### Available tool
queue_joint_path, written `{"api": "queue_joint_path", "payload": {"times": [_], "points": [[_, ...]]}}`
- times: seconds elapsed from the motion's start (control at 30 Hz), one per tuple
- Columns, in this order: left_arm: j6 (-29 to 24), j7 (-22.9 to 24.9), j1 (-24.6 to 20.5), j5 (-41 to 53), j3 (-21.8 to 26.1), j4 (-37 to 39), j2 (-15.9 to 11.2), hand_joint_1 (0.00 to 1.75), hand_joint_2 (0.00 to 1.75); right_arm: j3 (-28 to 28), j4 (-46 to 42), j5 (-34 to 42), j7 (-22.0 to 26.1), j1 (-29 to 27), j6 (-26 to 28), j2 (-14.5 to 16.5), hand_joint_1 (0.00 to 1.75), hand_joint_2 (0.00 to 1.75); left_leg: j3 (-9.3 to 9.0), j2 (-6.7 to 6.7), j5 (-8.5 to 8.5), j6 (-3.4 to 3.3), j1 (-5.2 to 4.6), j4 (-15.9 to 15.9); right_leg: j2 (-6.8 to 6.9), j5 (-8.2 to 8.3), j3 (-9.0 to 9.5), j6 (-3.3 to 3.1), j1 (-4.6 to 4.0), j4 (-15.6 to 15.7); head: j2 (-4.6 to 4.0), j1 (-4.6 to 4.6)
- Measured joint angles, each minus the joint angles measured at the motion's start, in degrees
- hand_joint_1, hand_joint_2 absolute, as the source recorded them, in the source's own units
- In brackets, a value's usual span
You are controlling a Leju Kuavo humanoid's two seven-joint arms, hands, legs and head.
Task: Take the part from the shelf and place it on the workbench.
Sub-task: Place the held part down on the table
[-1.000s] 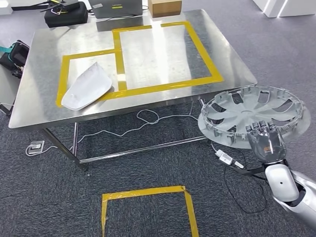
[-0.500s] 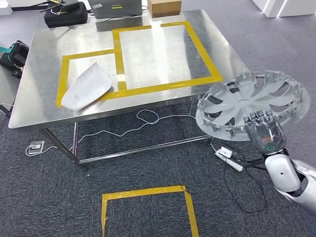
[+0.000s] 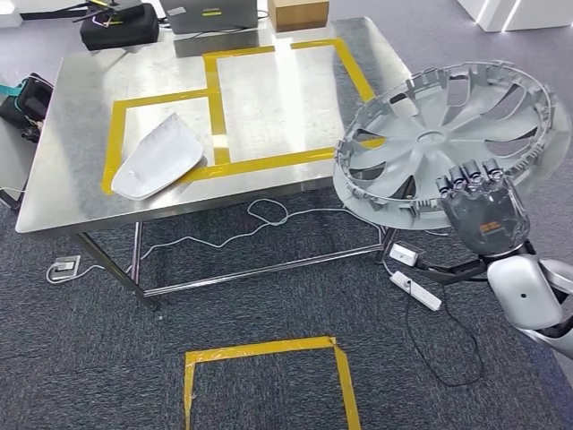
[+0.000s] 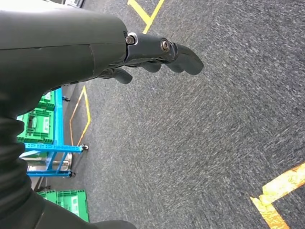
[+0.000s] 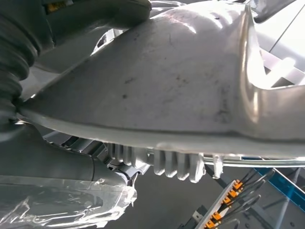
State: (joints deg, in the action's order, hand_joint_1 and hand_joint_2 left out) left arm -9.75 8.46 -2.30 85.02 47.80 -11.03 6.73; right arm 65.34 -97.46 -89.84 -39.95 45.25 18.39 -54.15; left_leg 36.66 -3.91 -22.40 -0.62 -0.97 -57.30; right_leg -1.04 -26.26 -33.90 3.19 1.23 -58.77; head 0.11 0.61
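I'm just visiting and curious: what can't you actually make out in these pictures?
- Head view: the wheel cover hides the workbench corner behind it.
- Head view: the right hand holds the cover's rim; its fingertips are hidden.
- Right wrist view: the cover is too close to show its shape.
- Left wrist view: the left hand over carpet, its palm unseen.

Bench: large taped frame bare steel inside, open to approach from the near right edge. Small taped frame partly taken by a white panel. Far edge blocked by box, laptop, bag. Hubcap, in right hand, overhangs the bench's right corner.
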Motion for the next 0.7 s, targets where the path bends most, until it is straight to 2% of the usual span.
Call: {"api": "queue_joint_path", "payload": {"times": [0.27, 0.43, 0.63, 0.7], "points": [[-0.9, -0.1, 0.0, 0.1, -0.2, 0.0, 0.0, 0.0, 1.75, 1.7, -2.1, 0.0, 0.0, 2.7, 0.1, -1.2, 1.75, 1.75, -0.01, 0.01, 0.0, 0.0, 0.0, 0.0, -0.01, 0.02, 0.0, 0.02, 0.0, 0.0, 0.0, -0.02], [-1.1, -0.4, 0.0, 0.2, -0.2, 0.0, 0.0, 0.0, 1.75, 1.6, -2.2, 0.0, 0.0, 1.4, 1.0, -1.4, 1.75, 1.75, 0.0, 0.01, 0.0, 0.0, 0.0, 0.0, -0.02, 0.02, -0.01, 0.02, 0.01, 0.0, 0.0, -0.02], [-1.6, -3.0, 0.0, 0.2, -0.2, 0.0, 0.1, 0.0, 1.75, 0.1, -2.2, 0.0, 0.0, -1.0, 2.4, -2.0, 1.75, 1.75, 0.01, 0.0, -0.01, -0.01, -0.01, 0.0, -0.01, 0.02, -0.01, 0.02, 0.01, 0.0, 0.0, -0.01], [-1.7, -3.7, 0.1, 0.2, -0.2, 0.0, 0.0, 0.0, 1.75, -0.6, -2.2, 0.0, 0.0, -1.9, 2.6, -2.3, 1.75, 1.75, 0.06, 0.01, -0.16, -0.32, -0.1, -0.2, -0.07, 0.06, 0.03, 0.18, 0.17, 0.2, 0.0, -0.02]]}}
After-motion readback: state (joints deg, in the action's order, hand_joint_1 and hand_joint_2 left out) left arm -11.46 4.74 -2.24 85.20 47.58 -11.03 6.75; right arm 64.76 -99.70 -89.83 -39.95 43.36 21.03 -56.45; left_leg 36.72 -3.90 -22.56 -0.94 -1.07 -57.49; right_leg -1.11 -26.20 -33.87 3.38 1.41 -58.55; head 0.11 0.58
